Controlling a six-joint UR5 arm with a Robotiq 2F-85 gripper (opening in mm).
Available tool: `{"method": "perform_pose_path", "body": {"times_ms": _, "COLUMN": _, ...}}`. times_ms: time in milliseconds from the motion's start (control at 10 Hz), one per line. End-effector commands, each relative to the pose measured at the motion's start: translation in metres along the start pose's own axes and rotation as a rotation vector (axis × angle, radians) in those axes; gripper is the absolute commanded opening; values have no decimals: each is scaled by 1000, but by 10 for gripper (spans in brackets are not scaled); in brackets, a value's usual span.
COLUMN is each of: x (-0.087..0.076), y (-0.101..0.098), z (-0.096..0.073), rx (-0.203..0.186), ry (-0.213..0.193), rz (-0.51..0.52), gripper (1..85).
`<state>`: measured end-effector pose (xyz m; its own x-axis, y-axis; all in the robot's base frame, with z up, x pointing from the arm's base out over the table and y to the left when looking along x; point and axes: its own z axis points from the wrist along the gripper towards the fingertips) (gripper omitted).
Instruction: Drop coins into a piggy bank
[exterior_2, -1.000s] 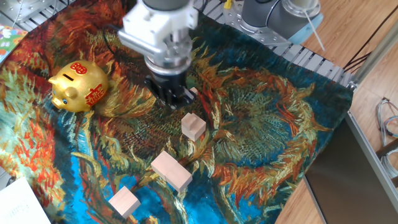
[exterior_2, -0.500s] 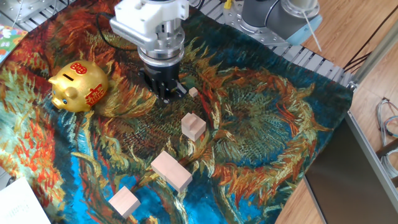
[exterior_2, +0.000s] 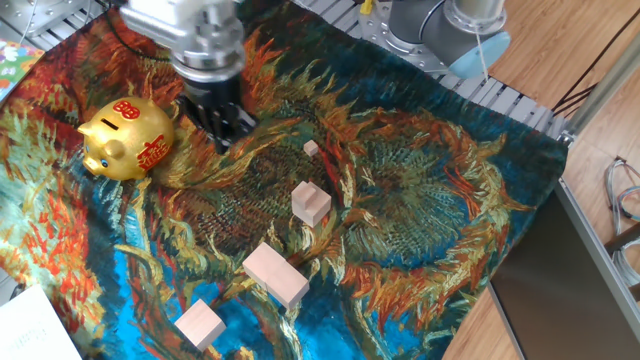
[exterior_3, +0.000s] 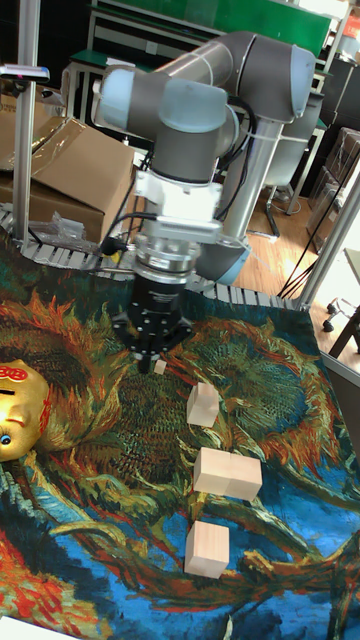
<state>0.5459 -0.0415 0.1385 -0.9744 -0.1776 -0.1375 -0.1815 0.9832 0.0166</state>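
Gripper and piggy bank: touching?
Apart. In the fixed view, patterned cloth shows between the gripper and the piggy bank; the gripper sits to the bank's right.

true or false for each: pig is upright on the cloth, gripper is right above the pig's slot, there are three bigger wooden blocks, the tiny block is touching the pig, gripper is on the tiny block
1. The piggy bank stands upright on the cloth. True.
2. The gripper is directly above the bank's slot. False: it is beside the bank, off its tail end.
3. Three larger wooden blocks lie on the cloth. True.
4. The tiny block touches the bank. False: it lies well apart from it.
5. The gripper rests on the tiny block. False: it is between block and bank.
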Motion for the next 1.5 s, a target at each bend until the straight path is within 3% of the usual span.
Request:
{"method": "perform_pose_path", "body": {"times_ms": 0, "x": 4, "y": -32, "z": 0, "rx": 37, "ry": 1, "rz": 77, "gripper": 13}}
{"method": "perform_pose_path", "body": {"times_ms": 200, "x": 5, "y": -43, "z": -1, "rx": 47, "ry": 10, "rz": 96, "gripper": 13}}
{"method": "perform_pose_path", "body": {"times_ms": 400, "x": 13, "y": -82, "z": -2, "rx": 27, "ry": 55, "rz": 36, "gripper": 13}}
{"method": "perform_pose_path", "body": {"times_ms": 500, "x": 18, "y": -90, "z": -3, "rx": 45, "ry": 68, "rz": 17, "gripper": 13}}
{"method": "perform_pose_path", "body": {"times_ms": 600, "x": 19, "y": -79, "z": -1, "rx": 25, "ry": 68, "rz": 18, "gripper": 13}}
{"method": "perform_pose_path", "body": {"times_ms": 700, "x": 17, "y": -82, "z": -1, "rx": 33, "ry": 60, "rz": -1, "gripper": 13}}
{"method": "perform_pose_path", "body": {"times_ms": 900, "x": 12, "y": -72, "z": -1, "rx": -3, "ry": 43, "rz": -13, "gripper": 13}}
{"method": "perform_pose_path", "body": {"times_ms": 1400, "x": 14, "y": -69, "z": -1, "rx": -15, "ry": 48, "rz": 39, "gripper": 13}}
